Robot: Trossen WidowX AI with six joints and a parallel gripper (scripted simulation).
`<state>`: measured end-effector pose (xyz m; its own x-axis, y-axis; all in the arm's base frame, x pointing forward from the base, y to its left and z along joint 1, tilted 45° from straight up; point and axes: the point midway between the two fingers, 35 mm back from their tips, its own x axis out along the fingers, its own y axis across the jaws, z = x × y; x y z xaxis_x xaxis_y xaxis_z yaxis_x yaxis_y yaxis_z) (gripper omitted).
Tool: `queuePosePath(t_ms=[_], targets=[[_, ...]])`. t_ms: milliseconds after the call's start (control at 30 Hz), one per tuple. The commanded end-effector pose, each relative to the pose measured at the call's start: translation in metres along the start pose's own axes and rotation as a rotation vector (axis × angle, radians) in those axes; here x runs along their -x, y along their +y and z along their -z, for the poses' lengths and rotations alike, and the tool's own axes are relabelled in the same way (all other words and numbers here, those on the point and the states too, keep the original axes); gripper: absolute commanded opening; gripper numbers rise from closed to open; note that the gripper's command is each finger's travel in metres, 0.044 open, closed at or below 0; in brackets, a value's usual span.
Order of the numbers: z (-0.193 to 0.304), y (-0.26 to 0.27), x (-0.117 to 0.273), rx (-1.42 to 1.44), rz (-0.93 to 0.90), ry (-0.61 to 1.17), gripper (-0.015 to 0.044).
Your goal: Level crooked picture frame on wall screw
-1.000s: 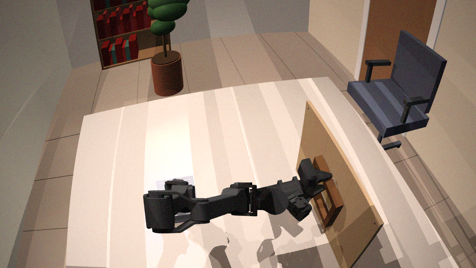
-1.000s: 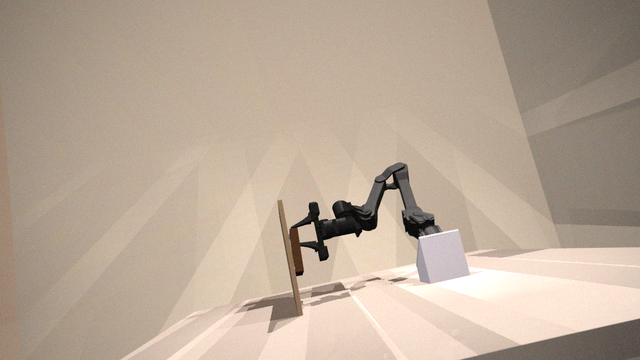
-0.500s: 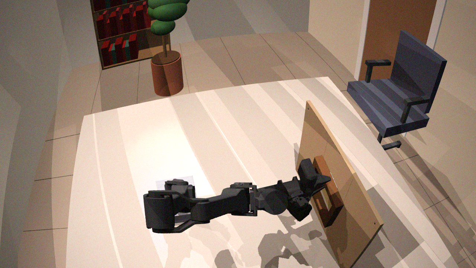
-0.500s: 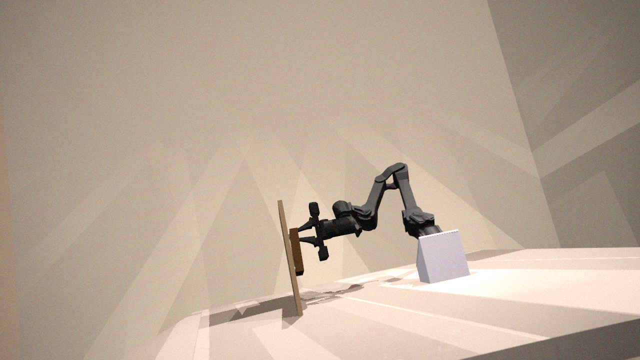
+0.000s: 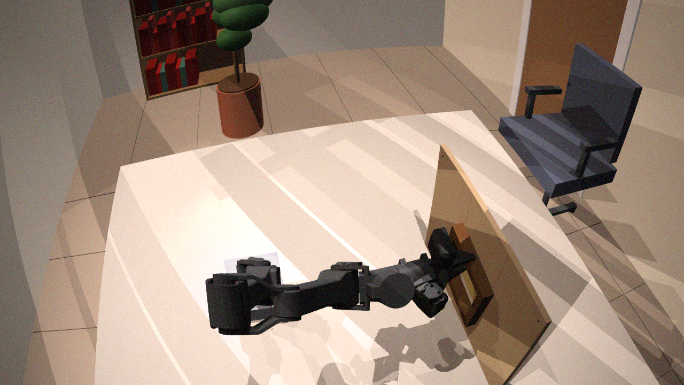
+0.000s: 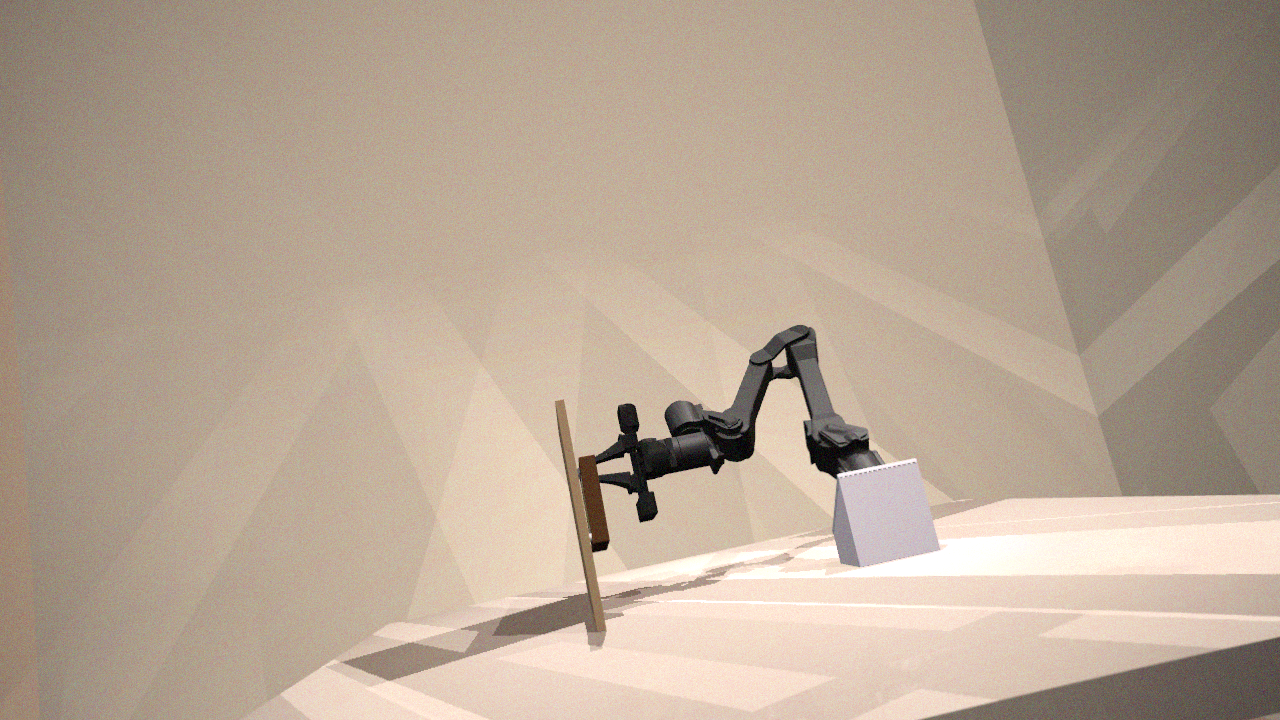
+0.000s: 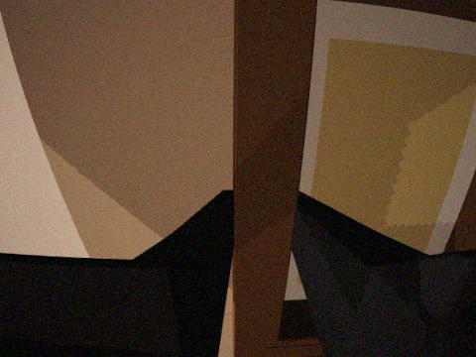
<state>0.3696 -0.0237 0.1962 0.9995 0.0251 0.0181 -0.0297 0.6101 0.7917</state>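
The brown picture frame [image 5: 479, 308] [image 6: 596, 514] [image 7: 268, 124] hangs close in front of the upright wooden board [image 5: 456, 191] [image 6: 588, 586] [image 7: 139, 99]. Its yellow picture with a pale border [image 7: 364, 99] shows on the right in the wrist view. My gripper [image 5: 467, 262] [image 6: 599, 470] [image 7: 260, 201] is shut on the frame's upper bar, with one finger on the outer side and one inside the opening. The notched strip is hidden behind the frame, and the screw cannot be made out. With the fingers over the bar, I cannot tell how level the frame is.
A pale tent-shaped calendar [image 5: 231, 264] [image 6: 890, 514] stands on the table by the arm's base. Beyond the table [image 5: 305, 210] are a blue chair [image 5: 597, 105], a potted plant [image 5: 240, 109] and a bookshelf [image 5: 208, 62].
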Motion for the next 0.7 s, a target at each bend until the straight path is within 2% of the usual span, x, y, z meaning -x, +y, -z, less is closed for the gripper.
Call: queuePosePath(t_ms=[0,667], targets=[[-0.0002,0.0007,-0.0001,0.004,0.002,-0.002,0.0],[0.0001,0.0071,-0.0001,0.004,0.002,-0.002,0.0]])
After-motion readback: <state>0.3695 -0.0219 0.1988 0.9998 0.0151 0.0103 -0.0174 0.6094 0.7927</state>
